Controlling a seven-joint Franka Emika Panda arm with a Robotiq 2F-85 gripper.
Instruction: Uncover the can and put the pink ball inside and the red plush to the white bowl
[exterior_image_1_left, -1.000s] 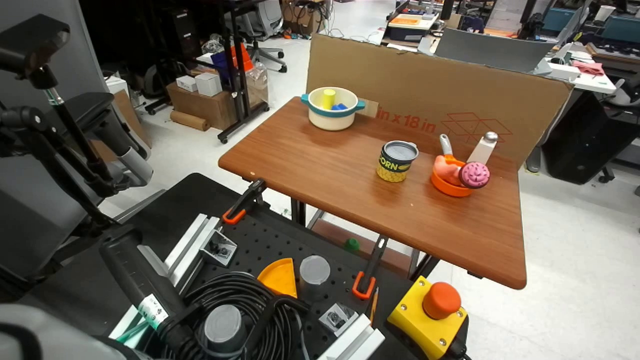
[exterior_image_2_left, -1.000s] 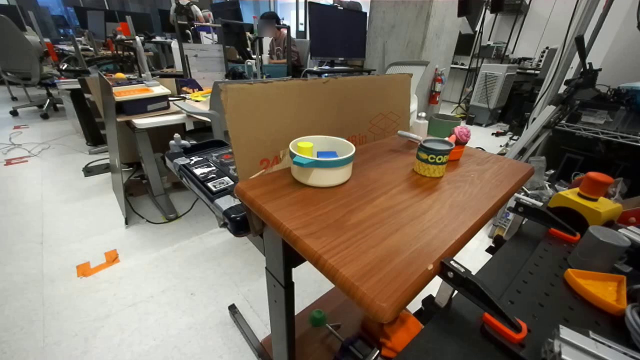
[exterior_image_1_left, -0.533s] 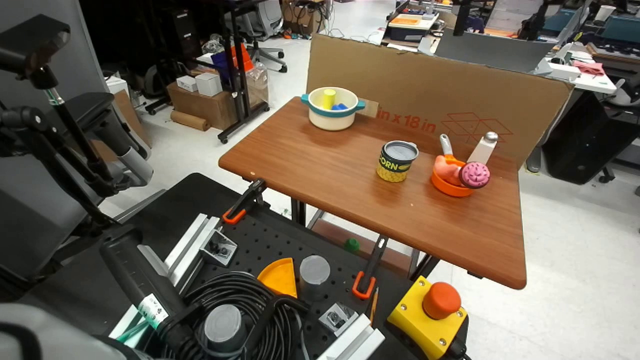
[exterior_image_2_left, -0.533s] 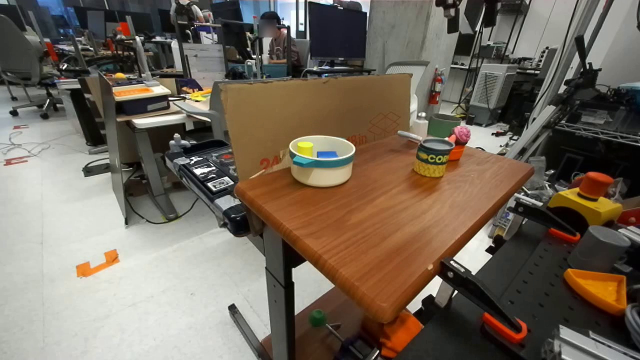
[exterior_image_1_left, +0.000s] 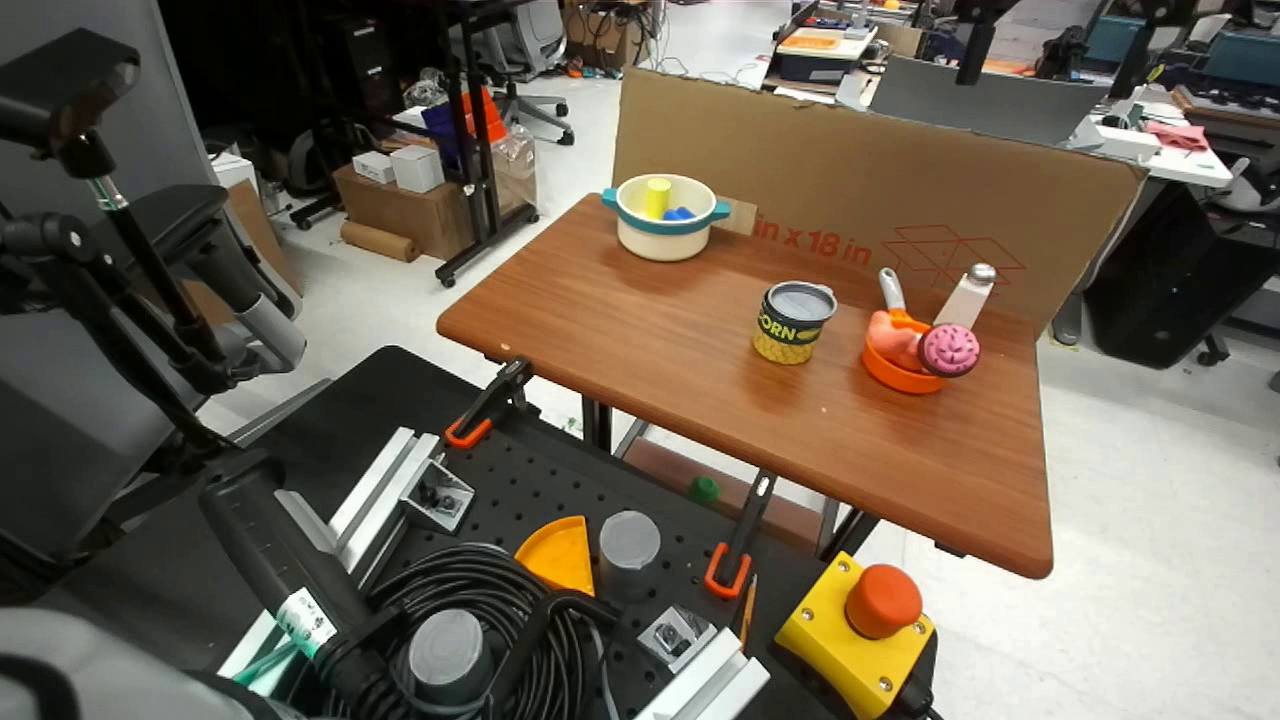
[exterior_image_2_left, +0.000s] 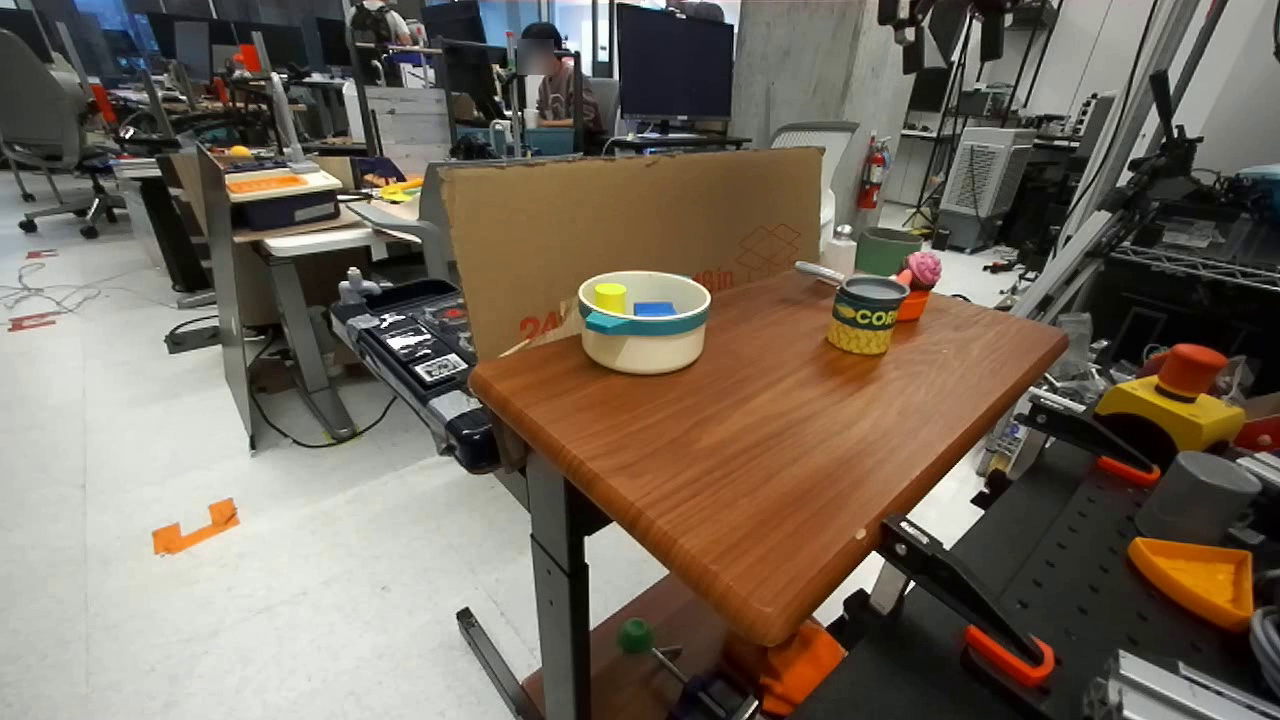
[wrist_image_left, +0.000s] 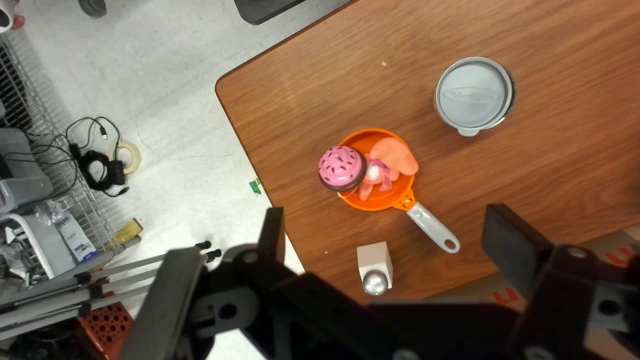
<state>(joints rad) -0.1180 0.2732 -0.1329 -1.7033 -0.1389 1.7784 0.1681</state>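
- Presently, the hand (wrist_image_left: 385, 230) hangs well above the worktop (wrist_image_left: 565, 100); its jaws are spread wide apart, coming from the bottom of the wrist view.
- In both exterior views it appears at the upper right, close to the top of the frame, and its tips point downward.
- The can (exterior_image_2_left: 863, 338) stands upright; its grey lid (wrist_image_left: 472, 95) is on it, at the upper right of the wrist view.
- Near the centre of that view, the red plush (wrist_image_left: 397, 157) is inside the orange bowl (wrist_image_left: 367, 137), and the pink ball (wrist_image_left: 341, 167) overlaps the bowl's left rim.
- The white bowl (exterior_image_1_left: 665, 243) is at the upper middle of an exterior view, near a corner of the worktop.
- About edges: in the wrist view the worktop's left border runs slanting, with floor (wrist_image_left: 165, 125) beyond; a cardboard sheet (exterior_image_1_left: 850, 150) stands along the back.
- Between the can and the white bowl extends a broad stretch of bare wood; between the can and the orange bowl, the passage is narrow.
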